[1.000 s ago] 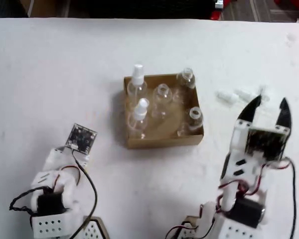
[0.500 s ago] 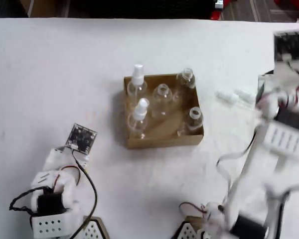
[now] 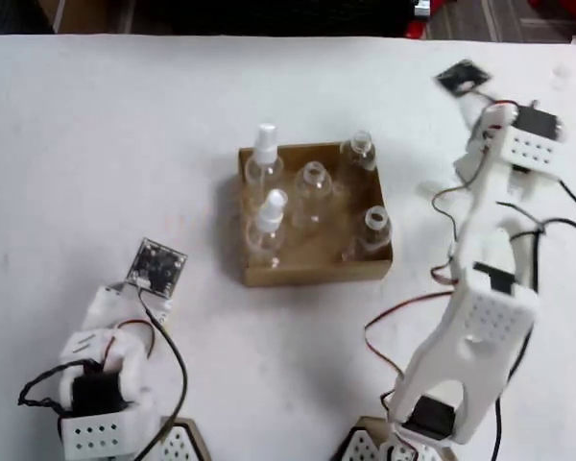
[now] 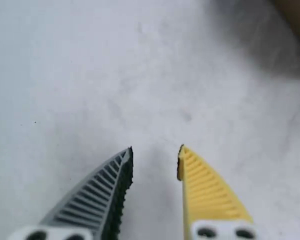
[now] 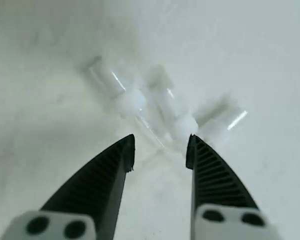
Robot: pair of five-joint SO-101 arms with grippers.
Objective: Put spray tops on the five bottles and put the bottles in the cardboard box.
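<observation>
While left gripper (image 4: 155,149) hangs parted — right gripper (image 5: 160,137) gapes over loose spray tops (image 5: 134,102).

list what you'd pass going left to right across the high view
left arm → cardboard box, inside it first the capped bottles, then the open bottles → right arm
</observation>
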